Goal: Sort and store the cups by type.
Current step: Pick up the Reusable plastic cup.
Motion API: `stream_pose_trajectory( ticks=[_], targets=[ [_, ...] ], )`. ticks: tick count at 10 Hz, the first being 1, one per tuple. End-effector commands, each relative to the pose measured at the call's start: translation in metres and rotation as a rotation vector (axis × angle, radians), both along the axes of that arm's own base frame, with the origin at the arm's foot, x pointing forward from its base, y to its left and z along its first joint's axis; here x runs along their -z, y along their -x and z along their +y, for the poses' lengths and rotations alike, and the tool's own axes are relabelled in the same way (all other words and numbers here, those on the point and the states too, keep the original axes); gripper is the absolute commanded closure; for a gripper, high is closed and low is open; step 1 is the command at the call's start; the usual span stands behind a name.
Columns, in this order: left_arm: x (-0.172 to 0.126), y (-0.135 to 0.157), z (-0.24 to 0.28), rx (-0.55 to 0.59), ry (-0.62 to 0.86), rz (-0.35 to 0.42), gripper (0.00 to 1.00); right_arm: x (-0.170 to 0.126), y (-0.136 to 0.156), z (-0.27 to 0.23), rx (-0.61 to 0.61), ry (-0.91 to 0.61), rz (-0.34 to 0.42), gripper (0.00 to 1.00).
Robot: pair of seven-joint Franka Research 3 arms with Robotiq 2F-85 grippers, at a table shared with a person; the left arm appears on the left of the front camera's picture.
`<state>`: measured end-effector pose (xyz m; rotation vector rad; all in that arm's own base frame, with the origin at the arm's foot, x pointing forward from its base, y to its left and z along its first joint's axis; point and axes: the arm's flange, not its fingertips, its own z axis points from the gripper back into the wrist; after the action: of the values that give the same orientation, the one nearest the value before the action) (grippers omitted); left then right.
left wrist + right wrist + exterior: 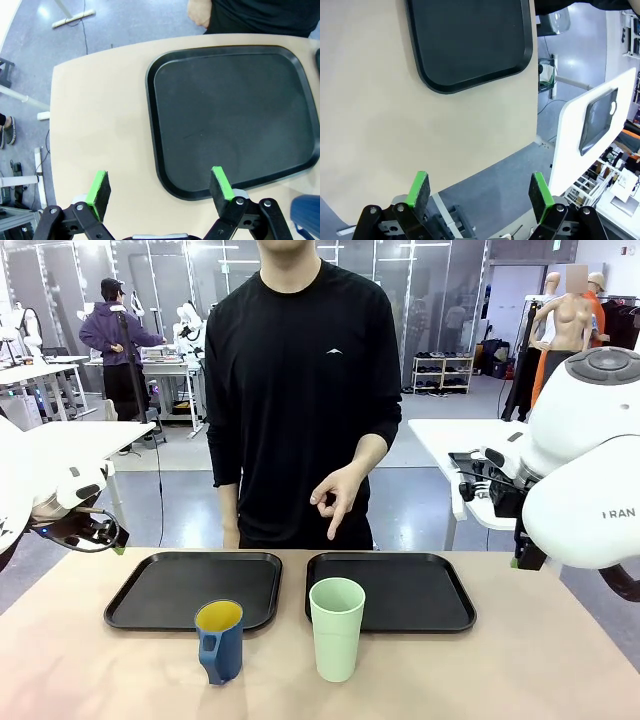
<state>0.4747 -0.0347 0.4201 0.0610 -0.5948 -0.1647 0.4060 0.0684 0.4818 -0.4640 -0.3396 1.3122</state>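
"Starting with the front view: where do the cups stand?"

"Both are on the bench [560,670], at its near side and just in front of two black trays. The blue mug [220,640] is by the near edge of the left tray [160,590], and the green tumbler [336,628] is by the near edge of the right tray [410,590]. Each cup seems set before its own tray, one type to each. Neither is stored yet. The person's hand [337,498] hangs over the far edge with a finger pointing down, probably as a cue."

"And the left wrist view?"

"The left gripper [160,187] hovers above the near corner of the left tray, with its jaws spread wide and nothing between them. A blue edge of the mug shows off to one side, so it would have to shift over before descending."

"The right wrist view?"

"The right gripper [479,189] hangs over the edge of the bench, well away from the tumbler. Its jaws are likewise spread and empty. Held back like that, it leaves the middle free."
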Motion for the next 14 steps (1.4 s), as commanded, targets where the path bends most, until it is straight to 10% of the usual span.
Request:
stream_pose_trajectory(
  ticks=[1, 8, 14],
  targets=[
    [0.0, 0.0, 0.0, -0.001, 0.0, -0.001, 0.0, 0.0, 0.0, 0.001, 0.004, 0.006, -0.012, 0.0],
    [0.0, 0.0, 0.0, -0.001, 0.0, -0.001, 0.0, 0.078, -0.021, 0.003, -0.217, -0.064, 0.286, 0.0],
    [0.0, 0.0, 0.0, -0.001, 0.0, -0.001, 0.0, 0.169, -0.033, 0.018, -0.53, -0.536, 0.452, 0.0]
  ],
)
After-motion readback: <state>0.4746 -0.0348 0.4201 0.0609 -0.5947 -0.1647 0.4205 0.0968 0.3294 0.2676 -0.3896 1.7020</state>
